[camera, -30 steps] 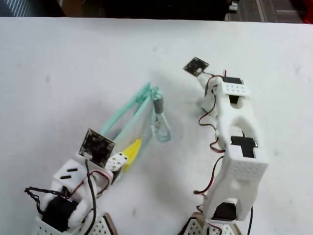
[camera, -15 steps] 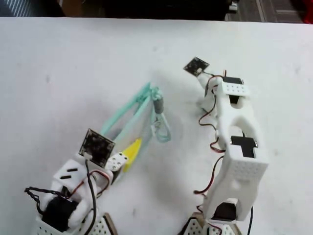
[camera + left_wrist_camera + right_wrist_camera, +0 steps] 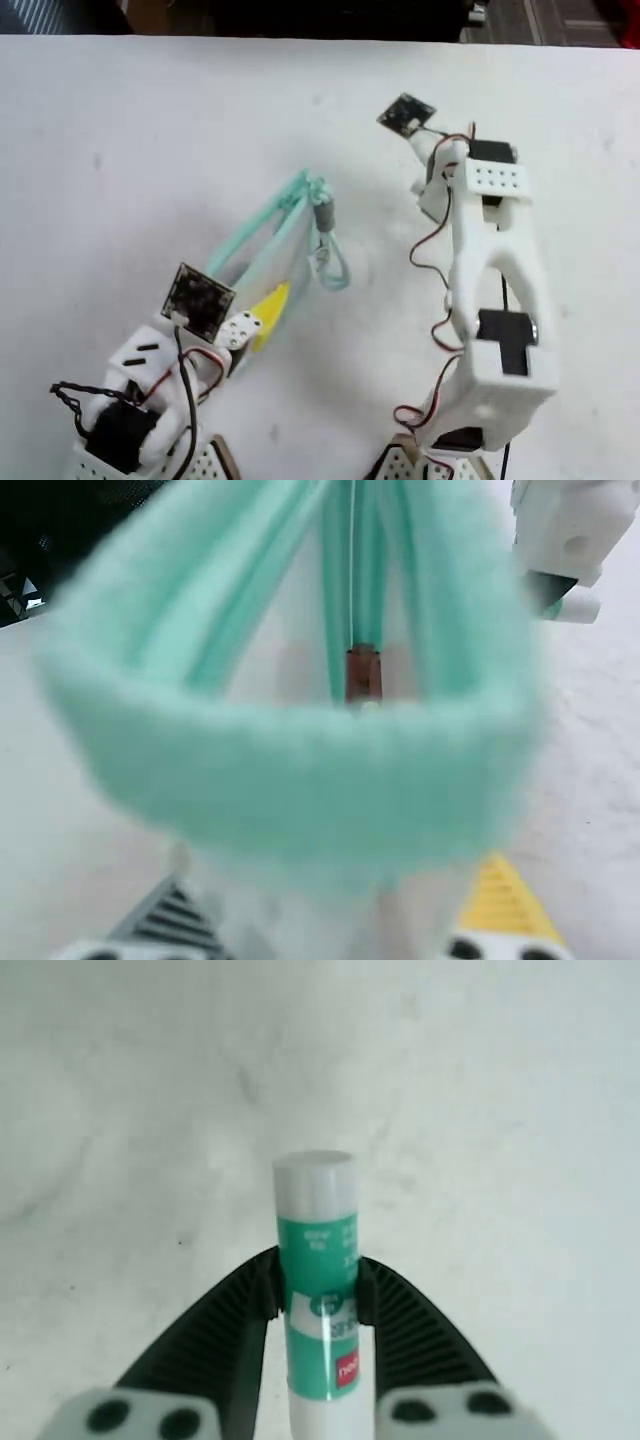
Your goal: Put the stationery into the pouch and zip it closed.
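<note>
From above, you see the mint pouch (image 3: 262, 245) lying slantwise on the white table (image 3: 120, 130), mid-table, with your left pincer (image 3: 265, 312) at its near end, the yellow finger against the fabric. The right arm (image 3: 490, 260) stretches along the table's right side, well apart from the pouch.

On the left wrist camera, the pouch (image 3: 290, 780) sits right up against the lens, its rim looped across and the brown zip pull (image 3: 362, 675) behind it. Your left pincer (image 3: 330, 930) is spread wide at the pale fabric.

On the right wrist camera, your right pincer (image 3: 317, 1282) is clamped on a green-and-white glue stick (image 3: 318, 1230), its white end pointing out past the fingertips above the bare table (image 3: 120, 1080).
</note>
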### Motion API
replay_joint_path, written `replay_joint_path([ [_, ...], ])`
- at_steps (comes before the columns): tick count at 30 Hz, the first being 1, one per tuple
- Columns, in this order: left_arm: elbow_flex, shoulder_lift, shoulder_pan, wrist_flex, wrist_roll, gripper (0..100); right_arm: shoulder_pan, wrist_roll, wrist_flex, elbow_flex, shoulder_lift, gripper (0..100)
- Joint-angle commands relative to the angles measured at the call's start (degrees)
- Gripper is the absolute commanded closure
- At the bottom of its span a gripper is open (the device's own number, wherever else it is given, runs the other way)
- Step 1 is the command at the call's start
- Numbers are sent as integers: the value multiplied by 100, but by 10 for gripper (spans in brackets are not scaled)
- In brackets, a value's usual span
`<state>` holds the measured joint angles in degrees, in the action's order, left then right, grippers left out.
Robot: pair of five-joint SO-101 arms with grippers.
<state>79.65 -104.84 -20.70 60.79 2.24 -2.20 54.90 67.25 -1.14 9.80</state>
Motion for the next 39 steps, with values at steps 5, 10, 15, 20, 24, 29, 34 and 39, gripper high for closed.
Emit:
replay_joint_path([
  [5,-53,13,-75,-158,53,793,40,-835,418,70,-1235,981],
  [10,-53,13,-75,-158,53,793,57,-1380,426,70,-2149,981],
  [15,-53,13,-75,-149,44,793,57,-2382,505,70,-3222,981],
  [20,-53,13,-92,-149,35,793,391,-3226,857,70,-4391,981],
  [24,-53,13,-92,-149,35,793,1182,-3525,1156,70,-5253,981],
  [29,-53,13,-110,-149,35,791,2343,-3719,1042,70,-6237,981],
  [34,-62,13,-119,-105,62,775,3266,-3965,462,62,-6703,981],
  [39,-70,13,-110,-105,35,754,3881,-4598,-110,-97,-6721,981],
])
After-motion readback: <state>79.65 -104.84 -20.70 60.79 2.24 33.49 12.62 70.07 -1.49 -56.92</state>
